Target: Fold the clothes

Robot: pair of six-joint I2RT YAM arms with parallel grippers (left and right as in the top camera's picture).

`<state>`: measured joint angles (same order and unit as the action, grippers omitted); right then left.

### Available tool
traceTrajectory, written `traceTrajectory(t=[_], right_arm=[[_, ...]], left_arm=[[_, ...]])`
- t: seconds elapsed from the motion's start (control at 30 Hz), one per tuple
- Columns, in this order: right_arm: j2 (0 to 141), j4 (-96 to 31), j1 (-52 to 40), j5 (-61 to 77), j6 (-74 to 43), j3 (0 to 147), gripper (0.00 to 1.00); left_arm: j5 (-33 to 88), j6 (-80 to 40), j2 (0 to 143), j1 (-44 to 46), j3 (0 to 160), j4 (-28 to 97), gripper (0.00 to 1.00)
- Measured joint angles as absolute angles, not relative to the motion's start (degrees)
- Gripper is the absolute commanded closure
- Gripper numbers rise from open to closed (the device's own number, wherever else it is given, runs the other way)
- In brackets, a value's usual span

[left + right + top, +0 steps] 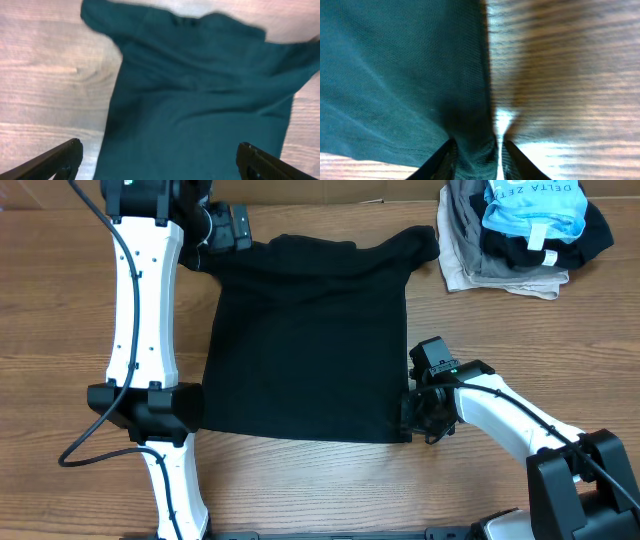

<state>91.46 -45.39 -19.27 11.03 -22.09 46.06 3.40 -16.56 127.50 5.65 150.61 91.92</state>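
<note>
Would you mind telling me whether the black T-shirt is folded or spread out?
Mostly spread: the black T-shirt lies flat on the table, sleeves bunched.

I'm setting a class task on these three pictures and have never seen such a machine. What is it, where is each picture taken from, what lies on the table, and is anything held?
These are two white robot arms at a wooden table, each ending in a two-finger gripper. One picture looks down from above; the other two come from small cameras on each wrist, so the dark prongs at their lower edges are the robot's own fingers.

A black T-shirt lies spread flat. A pile of other clothes sits in the far corner, a light-blue one on top.

The left gripper stands wide open over the shirt's collar end, holding nothing. The right gripper is at the shirt's side edge near the hem, its fingers closing around the fabric.
</note>
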Motion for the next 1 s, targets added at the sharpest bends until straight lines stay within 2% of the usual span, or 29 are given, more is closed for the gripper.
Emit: traceTrajectory(t=[0.23, 0.5, 0.7, 0.8, 1.0], right_arm=[[91.5, -43.9, -19.3, 12.6, -22.4, 46.1, 0.61], [91.5, -43.4, -19.3, 13.1, -22.7, 46.1, 0.35], [91.4, -43.3, -19.3, 13.6, -22.5, 46.3, 0.23], [91.4, -43.2, -19.3, 13.7, -22.4, 46.5, 0.21], [91.4, -43.2, -19.3, 13.7, -22.1, 46.5, 0.20]], left_arm=[[4.5, -16.8, 127.5, 6.4, 137.5, 95.1, 0.00], [4.3, -17.0, 127.5, 6.7, 121.4, 93.9, 0.00], [2.9, -19.4, 125.6, 6.7, 109.0, 86.8, 0.00], [2.4, -20.8, 119.4, 6.7, 98.6, 79.2, 0.00], [1.8, -22.3, 98.2, 6.1, 79.5, 67.7, 0.00]])
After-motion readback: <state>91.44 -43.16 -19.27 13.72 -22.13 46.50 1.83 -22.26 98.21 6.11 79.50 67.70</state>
